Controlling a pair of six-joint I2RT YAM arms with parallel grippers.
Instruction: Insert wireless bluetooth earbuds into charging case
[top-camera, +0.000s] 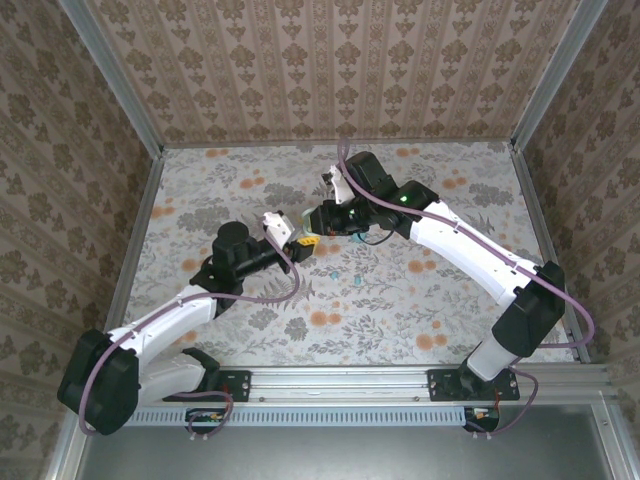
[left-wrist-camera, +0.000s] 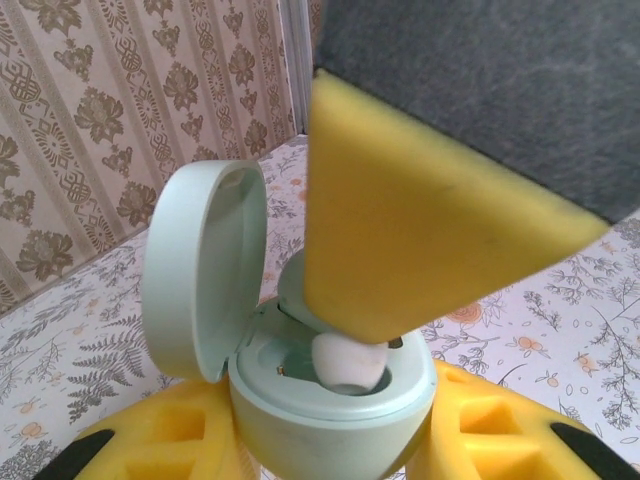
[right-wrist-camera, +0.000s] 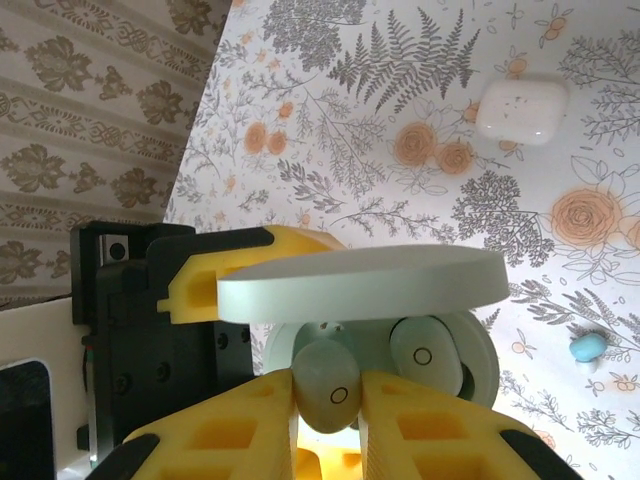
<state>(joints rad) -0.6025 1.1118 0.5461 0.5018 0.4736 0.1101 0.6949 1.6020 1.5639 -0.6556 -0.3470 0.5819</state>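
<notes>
A mint-green charging case (left-wrist-camera: 330, 410) stands with its lid (left-wrist-camera: 205, 270) swung open, and my left gripper (left-wrist-camera: 330, 440) is shut on its base. My right gripper (right-wrist-camera: 327, 400) is shut on a pale green earbud (right-wrist-camera: 325, 385), held at the case's left socket. From the left wrist view, the right gripper's yellow finger (left-wrist-camera: 420, 220) comes down over the case and the earbud (left-wrist-camera: 350, 362) sits in the opening. A second earbud (right-wrist-camera: 425, 355) lies seated in the case's other socket, under the lid (right-wrist-camera: 360, 285). Both grippers meet mid-table: left gripper (top-camera: 300, 243), right gripper (top-camera: 335, 218).
A closed white case (right-wrist-camera: 522, 108) lies on the floral table surface beyond the grippers. A loose teal earbud (right-wrist-camera: 588, 347) rests on the table to the right of the held case. Patterned walls and metal rails (top-camera: 140, 210) enclose the table.
</notes>
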